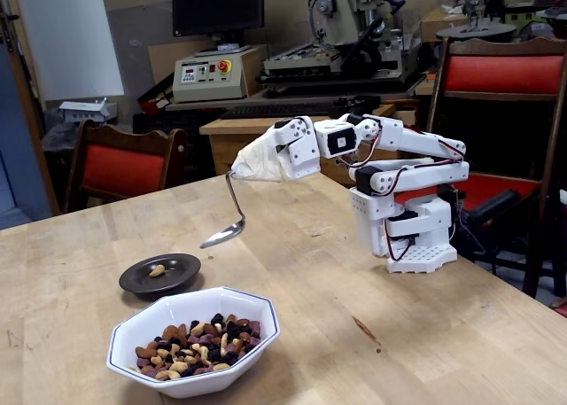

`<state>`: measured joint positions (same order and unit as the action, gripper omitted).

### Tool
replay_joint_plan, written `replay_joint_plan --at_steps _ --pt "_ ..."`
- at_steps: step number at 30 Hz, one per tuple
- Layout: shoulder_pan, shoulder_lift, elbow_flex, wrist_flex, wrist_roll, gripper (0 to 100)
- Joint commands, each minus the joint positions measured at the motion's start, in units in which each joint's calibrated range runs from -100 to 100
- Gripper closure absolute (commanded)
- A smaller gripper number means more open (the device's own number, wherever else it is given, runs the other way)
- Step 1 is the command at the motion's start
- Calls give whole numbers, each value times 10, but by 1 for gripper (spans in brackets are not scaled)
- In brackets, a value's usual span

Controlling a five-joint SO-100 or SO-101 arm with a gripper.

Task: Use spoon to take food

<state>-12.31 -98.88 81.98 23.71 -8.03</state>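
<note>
The white arm reaches left over the wooden table [372,334]. Its gripper [252,164] is hidden under off-white tape that binds the spoon [223,232] to it, so the jaws do not show. The silver spoon hangs down on its bent handle, bowl in the air above and right of a small dark saucer [182,265]. The spoon bowl looks empty. One tan nut [157,269] lies on the saucer. A white octagonal bowl [232,300] at the front holds the food [197,343], a mix of tan nuts and dark dried fruit.
The arm's base [412,237] stands on the table at right. Red-cushioned wooden chairs [120,167] stand behind the table at left and right. A workbench with machines fills the back.
</note>
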Motion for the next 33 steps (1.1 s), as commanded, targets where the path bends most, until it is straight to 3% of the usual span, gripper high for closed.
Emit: replay_joint_plan --at_steps 1,33 --pt "-34 2 -37 30 -1 96" --pt "-64 1 -37 56 -1 96"
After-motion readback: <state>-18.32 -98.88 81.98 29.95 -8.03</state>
